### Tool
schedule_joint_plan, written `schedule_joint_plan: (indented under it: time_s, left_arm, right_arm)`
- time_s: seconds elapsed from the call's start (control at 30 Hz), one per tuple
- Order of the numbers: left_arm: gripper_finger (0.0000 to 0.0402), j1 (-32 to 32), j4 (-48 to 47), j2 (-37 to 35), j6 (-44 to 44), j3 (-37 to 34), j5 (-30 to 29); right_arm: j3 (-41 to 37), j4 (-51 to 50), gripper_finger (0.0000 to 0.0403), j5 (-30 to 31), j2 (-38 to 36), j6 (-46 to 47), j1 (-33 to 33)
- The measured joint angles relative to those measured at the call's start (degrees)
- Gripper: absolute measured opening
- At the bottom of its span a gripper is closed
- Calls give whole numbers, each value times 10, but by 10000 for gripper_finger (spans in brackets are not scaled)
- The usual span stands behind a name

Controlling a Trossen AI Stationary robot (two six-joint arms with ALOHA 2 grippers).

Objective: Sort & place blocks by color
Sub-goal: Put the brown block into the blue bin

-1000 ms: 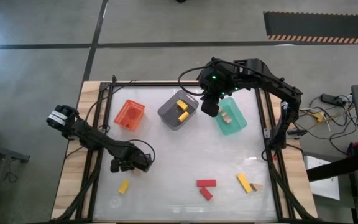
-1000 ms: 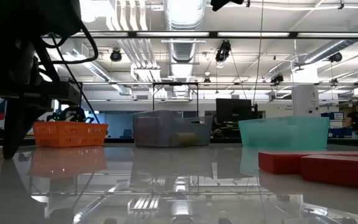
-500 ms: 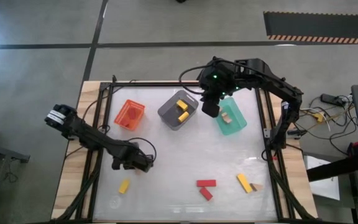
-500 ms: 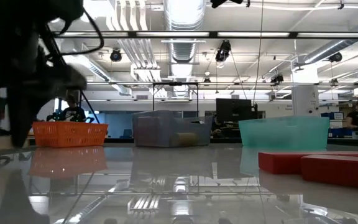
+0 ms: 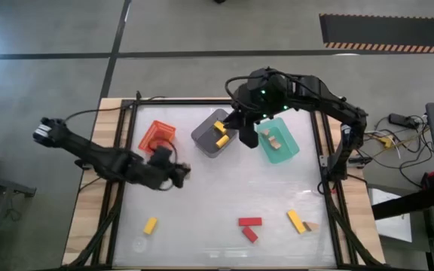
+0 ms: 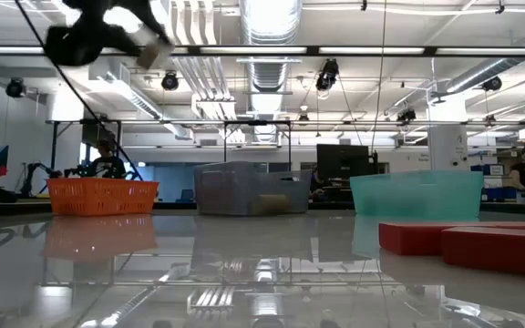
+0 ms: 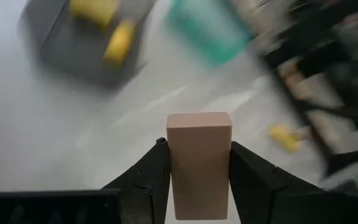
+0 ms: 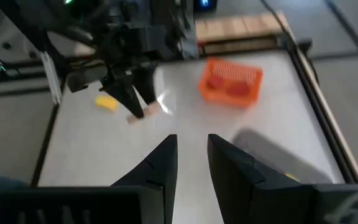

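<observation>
Glossy white tabletop (image 5: 224, 196) on a wooden bench, workshop floor all round. Along the 12 o'clock edge sit three plastic bins: orange mesh bin (image 5: 157, 135) at 11 o'clock with red pieces inside, grey bin (image 5: 204, 137) at 12 with two yellow blocks (image 5: 221, 129), and green translucent bin (image 5: 279, 143) at 1 o'clock with pale tan blocks (image 5: 273, 138).

Left gripper (image 5: 178, 172) hangs above the table centre-left, just below the orange bin. Its fingers (image 7: 149, 174) pinch a pale tan wooden cuboid (image 7: 199, 163) upright between them, clear of the surface. Low view shows it lifted high.

Right gripper (image 5: 247, 137) hovers between the grey and green bins, empty; its fingers (image 8: 161, 163) stand narrowly apart, nothing between them.

Loose on the table: small yellow block (image 5: 150, 225) at 7 o'clock, two red blocks (image 5: 249, 226) at 6 o'clock, long yellow bar (image 5: 297, 221) with a small tan piece (image 5: 310, 226) touching it at 5 o'clock.

Judgement: tan cuboid belongs in the green bin, on the far side of the grey bin. Risks:
- right arm occupies that gap; the two arms could collide if it does not clear;
- only the lower part of the cuboid is pinched, so a fast swing could tilt it or let it slip;
- early release would drop it into the grey bin among the yellows.
</observation>
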Motion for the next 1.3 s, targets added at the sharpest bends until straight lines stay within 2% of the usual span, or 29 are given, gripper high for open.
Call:
schedule_joint_plan:
  time_s: [0.17, 0.27, 0.4, 0.53, 0.63, 0.87, 1.3]
  left_arm:
    - [114, 17, 158, -73, 229, -1, -59]
    - [114, 30, 260, -97, 363, -1, -61]
    - [114, 39, 385, -114, 530, 0, -60]
    - [114, 42, 472, -120, 640, 3, -51]
    - [114, 42, 502, -121, 683, 11, -26]
    - [114, 45, 502, -106, 714, 22, 17]
    - [114, 46, 513, -99, 716, 20, 23]
  right_arm:
    - [0, 81, 80, -1, 4, -4, 13]
    - [0, 121, 88, -7, 10, 18, 13]
    - [0, 161, 109, -43, 17, 44, 13]
    - [0, 180, 141, -61, 23, 54, 17]
    - [0, 191, 168, -61, 30, 57, 22]
    - [0, 243, 216, -104, 52, 58, 34]
    - [0, 302, 228, -104, 85, 58, 37]
